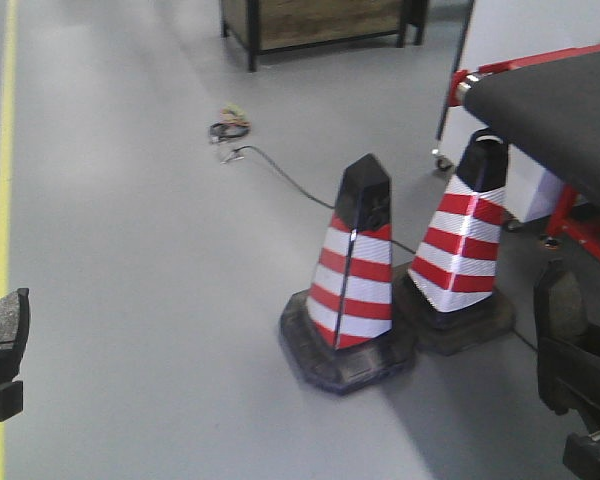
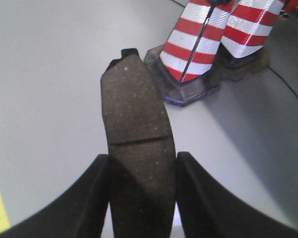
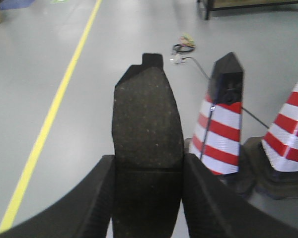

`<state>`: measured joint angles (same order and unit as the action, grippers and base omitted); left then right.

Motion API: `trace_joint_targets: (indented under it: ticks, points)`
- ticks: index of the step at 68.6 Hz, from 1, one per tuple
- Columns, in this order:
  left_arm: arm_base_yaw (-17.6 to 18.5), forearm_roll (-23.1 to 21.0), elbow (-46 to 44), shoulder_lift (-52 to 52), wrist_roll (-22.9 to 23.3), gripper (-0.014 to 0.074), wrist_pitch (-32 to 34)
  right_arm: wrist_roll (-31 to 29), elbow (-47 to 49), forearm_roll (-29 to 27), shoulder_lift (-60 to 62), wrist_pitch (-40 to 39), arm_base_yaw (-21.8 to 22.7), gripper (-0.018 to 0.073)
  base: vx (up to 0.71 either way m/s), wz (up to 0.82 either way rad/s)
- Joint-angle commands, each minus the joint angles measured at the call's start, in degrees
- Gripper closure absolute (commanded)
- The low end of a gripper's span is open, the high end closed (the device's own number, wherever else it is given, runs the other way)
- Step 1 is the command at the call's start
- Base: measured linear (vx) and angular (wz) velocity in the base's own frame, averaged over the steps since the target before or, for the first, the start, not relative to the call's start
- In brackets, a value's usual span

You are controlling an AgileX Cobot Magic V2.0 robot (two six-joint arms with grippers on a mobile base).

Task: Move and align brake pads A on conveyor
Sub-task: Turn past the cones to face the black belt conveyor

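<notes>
— Between my left gripper's (image 2: 141, 196) black fingers, what is hidden?

— On my left wrist view the lower end of the flat dark grey brake pad (image 2: 136, 144) is cut off at the frame edge. My gripper is clamped on it; a thin groove crosses its speckled face just above the fingertips.

— And the right gripper (image 3: 148, 198)?

— It grips a second dark grey curved pad (image 3: 147, 129), notched tab on top. Only my front view shows the dark felt-like conveyor belt with red edging (image 1: 570, 105), well apart from both pads. Two red-and-white striped cones (image 1: 352, 265) stand beyond the fingers.
</notes>
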<state>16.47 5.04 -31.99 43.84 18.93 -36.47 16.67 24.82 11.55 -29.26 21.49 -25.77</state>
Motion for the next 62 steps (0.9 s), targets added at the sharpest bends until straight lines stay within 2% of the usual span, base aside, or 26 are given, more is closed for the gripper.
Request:
trace_joint_targets:
  ticks: [1, 38, 62]
  points:
    - [0.13, -0.01, -1.79, -0.19, 0.08, 0.0521, 4.27, -0.26, 1.8, 0.75, -0.09, -5.62, 0.14, 0.0534, 0.55, -0.5]
    - [0.13, -0.01, -1.79, -0.19, 0.08, 0.0521, 4.27, -0.26, 1.8, 0.75, -0.09, -5.62, 0.14, 0.0534, 0.52, -0.41]
    - [0.13, -0.01, -1.79, -0.19, 0.08, 0.0521, 4.27, -0.26, 1.8, 0.75, -0.09, -5.62, 0.14, 0.0534, 0.4, -0.62]
